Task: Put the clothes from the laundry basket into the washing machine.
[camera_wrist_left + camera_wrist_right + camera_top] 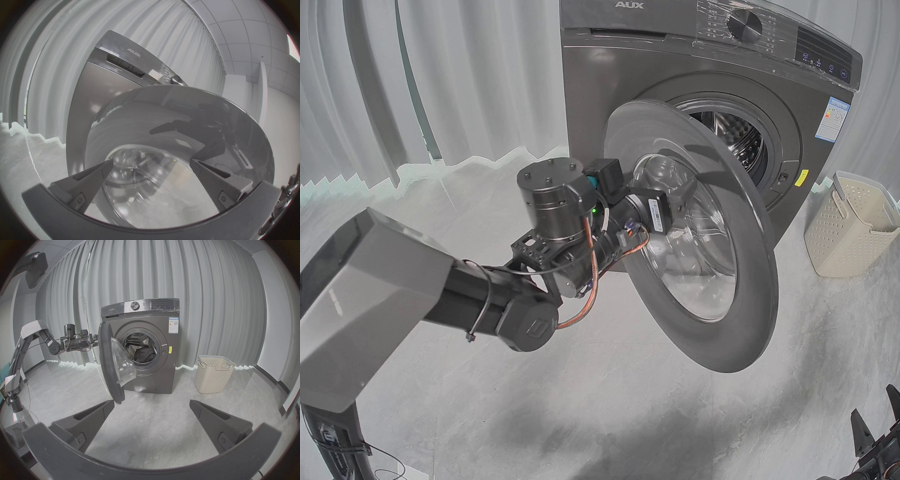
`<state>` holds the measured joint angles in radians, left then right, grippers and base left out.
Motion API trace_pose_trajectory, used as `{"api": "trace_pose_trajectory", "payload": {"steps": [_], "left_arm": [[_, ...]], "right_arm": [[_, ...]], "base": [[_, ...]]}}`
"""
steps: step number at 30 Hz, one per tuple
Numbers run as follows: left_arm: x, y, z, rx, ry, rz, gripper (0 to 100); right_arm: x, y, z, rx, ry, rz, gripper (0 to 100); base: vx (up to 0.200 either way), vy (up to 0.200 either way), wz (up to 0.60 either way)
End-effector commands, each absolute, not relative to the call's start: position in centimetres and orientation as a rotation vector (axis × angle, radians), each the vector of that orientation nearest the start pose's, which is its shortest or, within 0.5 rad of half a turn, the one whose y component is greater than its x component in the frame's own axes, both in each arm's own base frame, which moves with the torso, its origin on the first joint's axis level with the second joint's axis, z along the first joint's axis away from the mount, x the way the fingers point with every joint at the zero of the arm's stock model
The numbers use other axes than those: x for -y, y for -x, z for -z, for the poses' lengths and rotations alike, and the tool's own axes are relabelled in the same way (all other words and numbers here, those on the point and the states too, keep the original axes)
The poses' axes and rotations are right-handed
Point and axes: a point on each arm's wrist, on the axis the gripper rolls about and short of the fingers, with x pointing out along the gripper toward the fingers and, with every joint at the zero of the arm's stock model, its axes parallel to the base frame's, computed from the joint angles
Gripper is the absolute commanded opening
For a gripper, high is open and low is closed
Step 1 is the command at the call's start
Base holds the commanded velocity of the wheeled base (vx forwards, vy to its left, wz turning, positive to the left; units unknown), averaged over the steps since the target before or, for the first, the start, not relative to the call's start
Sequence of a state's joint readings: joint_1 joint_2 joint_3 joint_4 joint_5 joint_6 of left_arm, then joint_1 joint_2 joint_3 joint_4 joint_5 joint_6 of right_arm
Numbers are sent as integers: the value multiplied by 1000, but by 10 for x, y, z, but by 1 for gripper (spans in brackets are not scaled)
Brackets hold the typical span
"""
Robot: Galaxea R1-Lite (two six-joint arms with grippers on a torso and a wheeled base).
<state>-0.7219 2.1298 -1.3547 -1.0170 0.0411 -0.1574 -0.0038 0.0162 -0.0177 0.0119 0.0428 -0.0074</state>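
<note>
The left fingers (pixel 90 178) are spread wide w/ nothing btwn them, tips pointed straight at the outer face of the door (pixel 175 109). The tips sit just beside that glossy face, near the rim of its glass window; contact can't be told. The right fingers (pixel 218 425) are also wide and empty, low over the floor (pixel 162 424) at the near right, well apart from the machine.

The door stands swung out toward the near side, hinged on the left of the washing machine (pixel 612 81) and approx. square to its front, so the round opening is uncovered. Inside the drum (pixel 740 134) lies a dark heap of clothes (pixel 143 354), i.e. already loaded. The laundry basket (pixel 850 234) stands upright on the floor just right of the machine. Its bottom is hidden, so whether anything is left in it can't be said.

Judgement: loading looks done or nearly so, and the step in hand is prob. shutting the door. The door's face lies directly ahead of the left fingers, w/ that arm on the door's left side. A push to the right and far should therefore swing it about the hinge onto the opening. The left arm is much nearer; the right is too far back to help. Risk: tips sliding off the slick curved face.
</note>
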Motion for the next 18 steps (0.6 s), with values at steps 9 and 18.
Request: {"api": "trace_pose_trajectory", "payload": {"steps": [9,18], "left_arm": [[302,-392,-192,239,357,489,100],[272,-341,-208,148,324,497,100]], "right_arm": [[-1,23,-75,-14,9,-40,100],[-1,23,-75,-14,7,-41,100]], "base": [[0,0,0],[0,0,0]]}}
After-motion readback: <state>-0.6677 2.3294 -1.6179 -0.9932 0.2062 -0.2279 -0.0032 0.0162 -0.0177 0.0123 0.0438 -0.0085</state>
